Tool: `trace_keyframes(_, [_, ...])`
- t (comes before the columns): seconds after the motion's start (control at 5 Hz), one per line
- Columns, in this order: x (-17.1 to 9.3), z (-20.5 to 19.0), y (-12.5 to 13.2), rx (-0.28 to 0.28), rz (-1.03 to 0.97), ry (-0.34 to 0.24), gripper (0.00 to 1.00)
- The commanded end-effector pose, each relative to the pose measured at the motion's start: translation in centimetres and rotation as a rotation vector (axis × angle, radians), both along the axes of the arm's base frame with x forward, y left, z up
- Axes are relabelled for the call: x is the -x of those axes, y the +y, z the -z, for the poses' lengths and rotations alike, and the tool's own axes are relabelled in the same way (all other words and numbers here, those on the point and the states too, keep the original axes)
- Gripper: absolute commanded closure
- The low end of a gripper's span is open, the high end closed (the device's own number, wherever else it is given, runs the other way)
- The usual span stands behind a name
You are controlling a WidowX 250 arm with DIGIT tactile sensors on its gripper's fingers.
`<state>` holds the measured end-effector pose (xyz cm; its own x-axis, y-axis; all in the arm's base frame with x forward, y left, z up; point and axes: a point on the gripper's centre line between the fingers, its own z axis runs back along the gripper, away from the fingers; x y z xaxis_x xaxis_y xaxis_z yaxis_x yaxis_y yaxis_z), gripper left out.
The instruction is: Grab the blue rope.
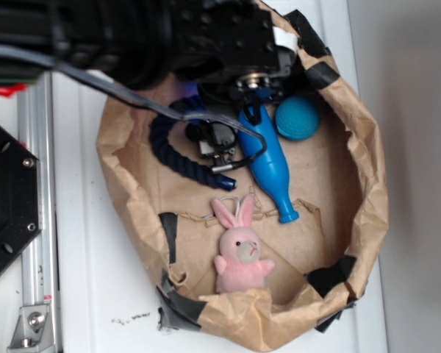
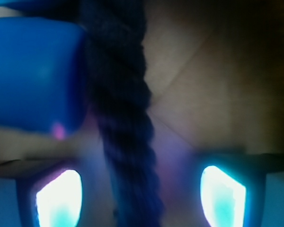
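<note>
The blue rope [image 1: 165, 147] is a thick navy twisted strand. It lies curved on the left of the paper bag's floor, with its shiny capped end [image 1: 224, 182] near the middle. In the wrist view the rope [image 2: 123, 118] runs straight up between my fingers. My gripper [image 2: 142, 198] is open and low over the rope. One fingertip [image 2: 59, 198] is left of the rope and the other [image 2: 222, 196] is right of it, with gaps on both sides. In the exterior view the black arm [image 1: 228, 37] hides the gripper over the rope's upper end.
A bright blue bowling pin [image 1: 268, 162] lies just right of the rope and shows close at the left of the wrist view [image 2: 33, 75]. A teal dimpled ball [image 1: 297, 118] and a pink bunny [image 1: 239, 254] are also inside. Crumpled brown paper walls [image 1: 367, 191] ring everything.
</note>
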<state>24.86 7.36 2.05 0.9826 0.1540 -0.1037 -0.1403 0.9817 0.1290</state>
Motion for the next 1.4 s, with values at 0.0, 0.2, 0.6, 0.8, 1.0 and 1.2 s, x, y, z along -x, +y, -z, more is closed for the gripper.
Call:
trace_keyframes(0.0, [-2.0,0.0,1.3,-0.024,-0.003,-0.032,0.00])
trace_keyframes(0.2, [-1.8,0.2,1.0,-0.021,-0.007,-0.048,1.00])
trace_keyframes(0.6, [-1.4,0.1,0.8,-0.034,-0.003,-0.038,1.00])
trace_keyframes(0.8, [-0.9,-0.6,1.1,-0.044,-0.027,-0.067,1.00])
trace_keyframes(1.0, [-0.7,-1.7,1.4,-0.046,-0.025,-0.093,1.00])
trace_keyframes(1.2, [-0.4,-6.5,-0.1,0.000,0.007,-0.222,1.00])
